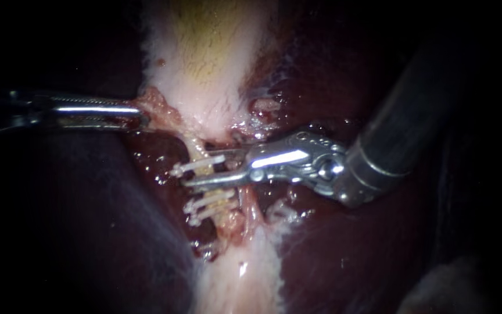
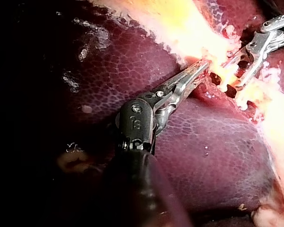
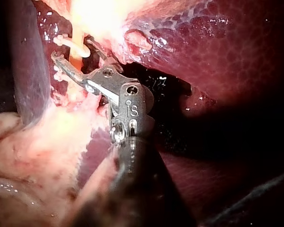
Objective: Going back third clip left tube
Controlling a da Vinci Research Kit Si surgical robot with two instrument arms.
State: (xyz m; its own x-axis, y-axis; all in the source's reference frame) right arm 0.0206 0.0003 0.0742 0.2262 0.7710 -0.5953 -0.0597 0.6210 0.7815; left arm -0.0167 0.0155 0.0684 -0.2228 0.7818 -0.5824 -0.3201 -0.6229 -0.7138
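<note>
The left instrument (image 1: 142,115) lies level from the side, its end effector clamped on the ragged edge of the gallbladder (image 1: 204,87). I judge it pulls that edge aside so the left tube (image 1: 194,148) lies stretched and exposed. The right instrument (image 1: 196,168) slants down from the upper right, wrist bent toward the tube. Its end effector stands open, straddling the tube and a white clip (image 1: 180,170) without pinching. Two more clips (image 1: 207,203) sit just below on that tube, over the liver (image 1: 332,250).
</note>
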